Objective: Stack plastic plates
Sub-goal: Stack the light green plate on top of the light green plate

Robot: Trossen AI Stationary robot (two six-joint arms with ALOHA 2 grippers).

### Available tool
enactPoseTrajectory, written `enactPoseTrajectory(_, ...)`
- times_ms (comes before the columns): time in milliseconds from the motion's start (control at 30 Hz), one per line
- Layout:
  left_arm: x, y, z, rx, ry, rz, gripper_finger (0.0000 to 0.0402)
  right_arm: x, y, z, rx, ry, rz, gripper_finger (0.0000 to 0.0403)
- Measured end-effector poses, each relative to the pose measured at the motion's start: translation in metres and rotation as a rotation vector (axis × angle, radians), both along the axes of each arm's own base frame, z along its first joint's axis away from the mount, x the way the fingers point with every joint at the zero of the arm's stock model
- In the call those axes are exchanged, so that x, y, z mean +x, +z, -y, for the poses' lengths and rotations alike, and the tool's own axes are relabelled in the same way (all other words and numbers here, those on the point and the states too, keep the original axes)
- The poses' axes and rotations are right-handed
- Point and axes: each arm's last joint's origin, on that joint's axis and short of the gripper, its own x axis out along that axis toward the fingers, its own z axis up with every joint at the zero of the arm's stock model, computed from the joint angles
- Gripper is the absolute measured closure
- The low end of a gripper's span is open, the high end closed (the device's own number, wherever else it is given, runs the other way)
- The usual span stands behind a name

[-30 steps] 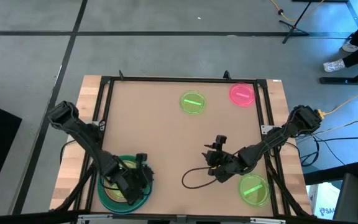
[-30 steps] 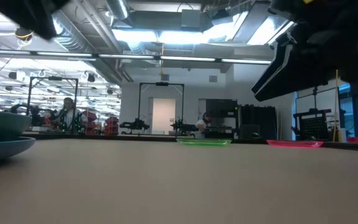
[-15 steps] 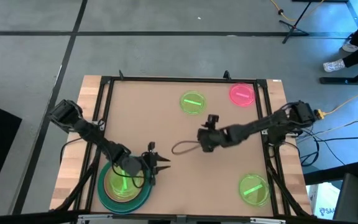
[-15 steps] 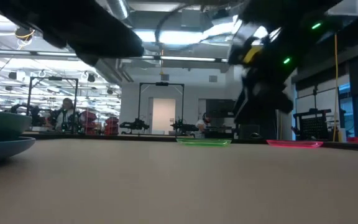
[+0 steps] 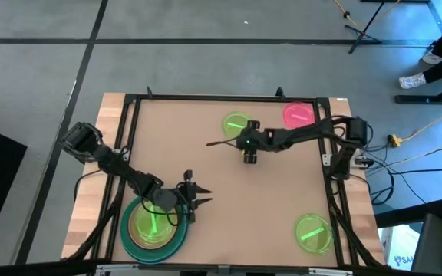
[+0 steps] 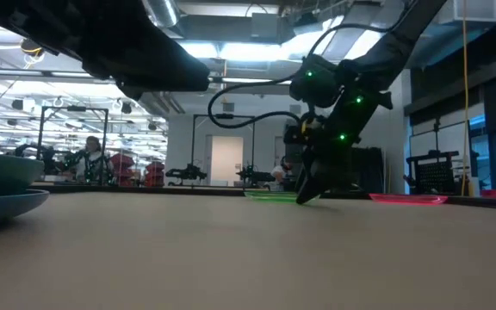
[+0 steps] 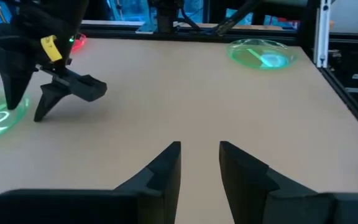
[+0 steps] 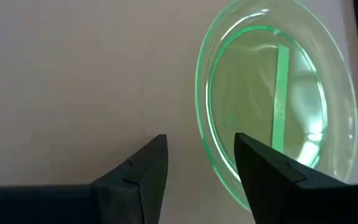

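A stack sits at the near left: a large blue plate, a large green plate on it, then a salmon-pink plate, and a small neon-green plate on top. My left gripper is open, just right of the stack and pointing right. My right gripper is open and points down at the near rim of a neon-green plate lying flat near the far edge. A hot-pink plate lies far right, and another neon-green plate near right. Only the rim of the salmon-pink plate shows. My right gripper comes from above, with one finger outside the neon-green plate's near rim and the other finger over its inside. Whether either finger touches the plate, I cannot tell. The plate lies flat on the table.
A black frame rail runs around the tabletop. A cable loops off my right arm above the table's middle. Bare tabletop lies between the stack and the near right plate.
My right gripper has swung from the near right plate toward the far edge and come down at the far neon-green plate's rim. My left gripper has drawn away from over the stack toward the right, so the small neon-green plate on top shows.
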Motion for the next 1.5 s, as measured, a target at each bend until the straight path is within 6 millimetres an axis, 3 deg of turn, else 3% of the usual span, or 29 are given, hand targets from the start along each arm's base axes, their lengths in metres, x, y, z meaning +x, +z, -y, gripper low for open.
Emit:
enactPoseTrajectory(133,0.003,0.0,-0.006,0.017,0.017,-0.003,0.0299,-0.002,-0.002,0.013,0.049,-0.005,0.017,0.0237)
enactPoseTrajectory(267,0.007,0.0,-0.014,0.01,0.03,-0.007,0.0299,-0.003,-0.002,0.02,0.089,0.011,0.03,0.0285)
enactPoseTrajectory(533,0.014,0.001,-0.031,0.019,0.082,-0.002,0.0298,-0.001,-0.002,0.017,0.061,0.053,0.026,0.0391)
enactPoseTrajectory(667,0.014,-0.004,-0.035,0.043,0.083,-0.058,0.029,0.001,-0.002,0.007,0.029,0.062,0.014,0.0391)
enactPoseTrajectory(900,0.015,-0.006,-0.042,0.059,0.101,-0.076,0.0236,0.005,0.024,-0.03,0.009,0.158,0.081,0.04)
enactPoseTrajectory(1033,0.014,-0.005,-0.038,0.058,0.09,-0.072,0.0219,-0.003,0.043,-0.057,0.053,0.207,0.099,0.0401)
enactPoseTrajectory(1333,0.014,0.017,0.006,0.153,-0.058,-0.049,0.022,-0.035,0.08,-0.126,0.154,0.338,0.104,0.0402)
enactPoseTrajectory(1500,0.016,0.035,0.025,0.258,-0.058,-0.135,0.022,-0.05,0.092,-0.162,0.195,0.427,0.141,0.0402)
